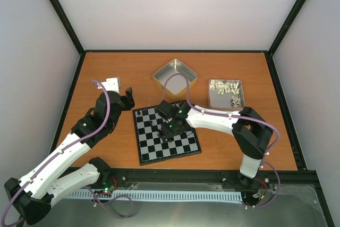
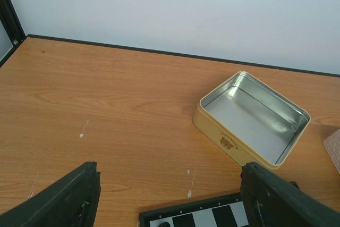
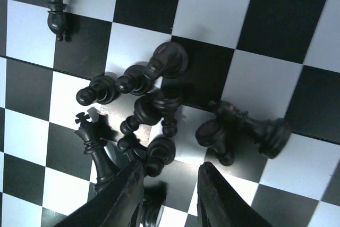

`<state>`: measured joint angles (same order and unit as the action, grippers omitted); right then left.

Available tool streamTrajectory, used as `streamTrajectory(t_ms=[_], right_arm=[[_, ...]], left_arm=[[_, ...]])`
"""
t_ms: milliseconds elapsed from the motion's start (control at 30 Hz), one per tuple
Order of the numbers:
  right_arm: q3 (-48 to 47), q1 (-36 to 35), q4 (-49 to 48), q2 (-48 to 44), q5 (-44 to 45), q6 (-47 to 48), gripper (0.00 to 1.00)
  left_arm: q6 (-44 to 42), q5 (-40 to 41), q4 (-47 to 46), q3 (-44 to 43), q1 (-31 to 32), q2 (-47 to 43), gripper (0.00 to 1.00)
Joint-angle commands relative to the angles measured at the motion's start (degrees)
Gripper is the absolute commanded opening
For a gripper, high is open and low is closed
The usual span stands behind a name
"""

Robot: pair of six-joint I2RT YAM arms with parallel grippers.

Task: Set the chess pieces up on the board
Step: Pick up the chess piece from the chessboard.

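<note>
Right gripper (image 3: 170,173) hovers over mid board (image 1: 150,150), fingers (image 3: 126,196) apart with a narrow gap and nothing pinched between them. Most black chess pieces (image 3: 154,102) lie toppled in one heap on the central squares, with one off on a corner home square, so setup looks barely begun.

Key relation: in the right wrist view the heap sits at 12 o'clock from the fingertips, just beside them. The nearest round base touches or nearly touches the tip of the finger on the left of that view. The king (image 3: 91,144) lies flat at 10 o'clock, long axis roughly 11 to 5. Two more pieces lie at 2 o'clock, and one loner lies well apart at 11.

The right arm is clearly nearer. The left gripper (image 1: 126,100) is off the board at its 10 o'clock corner, fingers spread wide and holding nothing, facing the empty tin (image 2: 252,118).

Hard to make out:
- From above, the right gripper covers the heap.
- The pieces overlap, so I can't count them or tell most types.
- The king's base is hidden behind a finger.
- The loner is cut off by the frame top.
- The second tin (image 1: 225,93) holds pale pieces, too small to identify.
</note>
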<state>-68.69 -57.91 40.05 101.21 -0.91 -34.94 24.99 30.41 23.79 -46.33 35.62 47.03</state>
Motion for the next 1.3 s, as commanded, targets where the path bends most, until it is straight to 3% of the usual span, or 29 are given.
streamTrajectory(t_ms=[0,667,1000,1267], right_arm=[[-2.8,-1.4,0.0,2.2,0.2,0.6,0.29],[-4.5,-1.7,0.7,4.2,3.9,-2.0,0.09],[-5.3,-1.2,0.5,-0.4,11.8,-2.9,0.07],[-5.4,4.1,-1.2,-0.8,13.7,-3.3,0.07]], left_arm=[[-0.5,0.5,-0.7,-0.2,-0.5,-0.9,0.73],[-0.5,0.9,-0.6,-0.2,-0.5,-0.8,0.74],[-0.6,0.8,-0.7,-0.2,-0.5,-0.7,0.73],[-0.7,0.6,-0.8,-0.2,-0.5,-0.8,0.73]])
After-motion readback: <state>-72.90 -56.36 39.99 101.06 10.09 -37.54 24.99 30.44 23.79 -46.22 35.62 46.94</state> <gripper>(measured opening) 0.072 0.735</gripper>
